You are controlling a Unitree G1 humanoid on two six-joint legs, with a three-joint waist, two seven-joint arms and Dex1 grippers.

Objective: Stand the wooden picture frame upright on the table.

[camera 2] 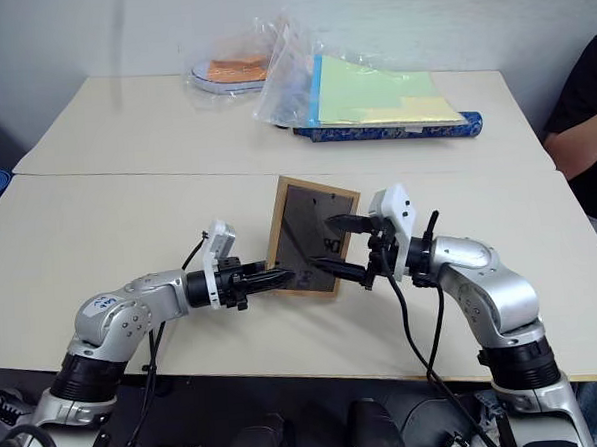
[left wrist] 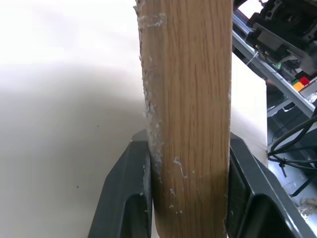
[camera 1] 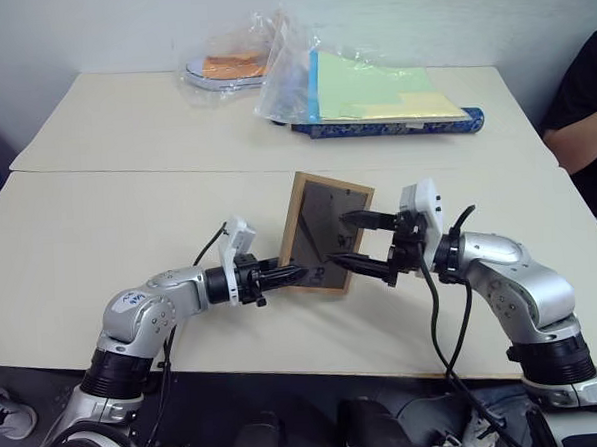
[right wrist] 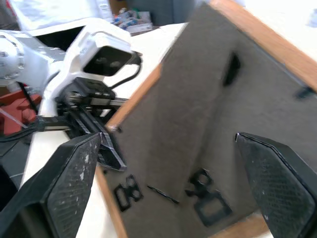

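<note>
One small rectangular wooden picture frame (camera 1: 323,232) with light wood border and dark grey back, held off the large cream-beige table (camera 1: 99,234) near its front edge, tilted, back turned toward the camera, between the two arms. Left gripper (camera 1: 293,275) clamped on the frame's lower left wooden edge, one black finger (left wrist: 130,193) on each face of the border in the left wrist view. Right gripper (camera 1: 358,242) with jaws spread wide, one black finger above and one below, tips just in front of the grey back; no grasp visible, and contact cannot be told. On the grey back in the right wrist view: small dark metal clips (right wrist: 205,198) near the lower border and a folded easel panel lying flat. Tabletop crossed by one seam line (camera 1: 156,172) running side to side beyond the frame. On the far half of the table, two clear plastic bags: one crumpled clear bag (camera 1: 232,59) holding something orange over a white rim, contents otherwise unclear; one larger clear plastic sleeve (camera 1: 291,79) holding flat green and yellow folders (camera 1: 377,91) with a blue edge, exact number of sheets not readable. Beneath that stack, one long dark blue patterned object (camera 1: 394,127), lying flat along the sleeve's near side. At the right edge, one person's arm in a black sleeve (camera 1: 584,98), well apart from the frame.
</note>
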